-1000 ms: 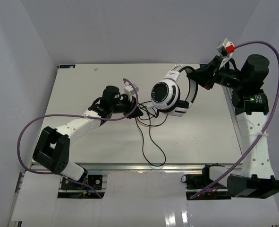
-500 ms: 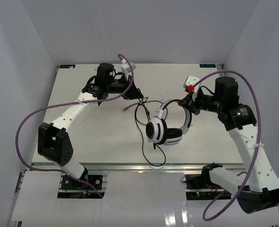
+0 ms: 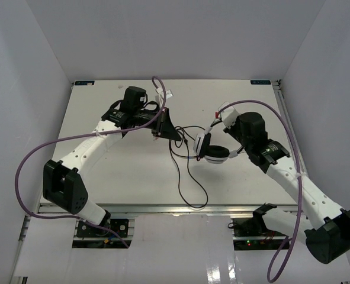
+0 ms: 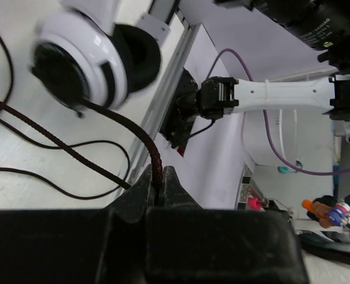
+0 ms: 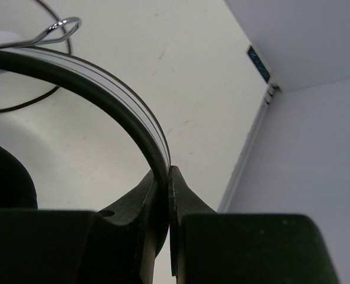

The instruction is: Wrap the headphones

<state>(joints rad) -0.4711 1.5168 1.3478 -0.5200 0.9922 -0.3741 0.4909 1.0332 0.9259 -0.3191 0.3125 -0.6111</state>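
Headphones (image 3: 213, 152) are right of table centre, between my two grippers. They hang above the table (image 3: 121, 177). Cups are white with black pads.

My right gripper (image 5: 166, 177) is clamped on the headband (image 5: 98, 89). The right wrist view shows the thin black-and-white band pinched between both fingers, with the jaws drawn in tight on it. The top view hides that contact under my wrist. The same wrist view also shows a bare wire loop (image 5: 59, 26) at the far end of the band.

My left gripper (image 4: 161, 177) is closed on the cable (image 4: 154, 151). The left wrist view shows the braided black cord running from the blurred ear cup (image 4: 83, 59) down into the pinch. From the top, that gripper sits just left of the headphones, near but not touching.

The rest of the cable reads from the top:
- It loops between the grippers.
- A long slack run then goes toward the near edge and curls back up, lying on the table.

The left wrist view adds more slack strands on the table beside the cup. It also shows my right arm's base link (image 4: 269, 97) and its purple cable (image 4: 267, 133) past the table edge.
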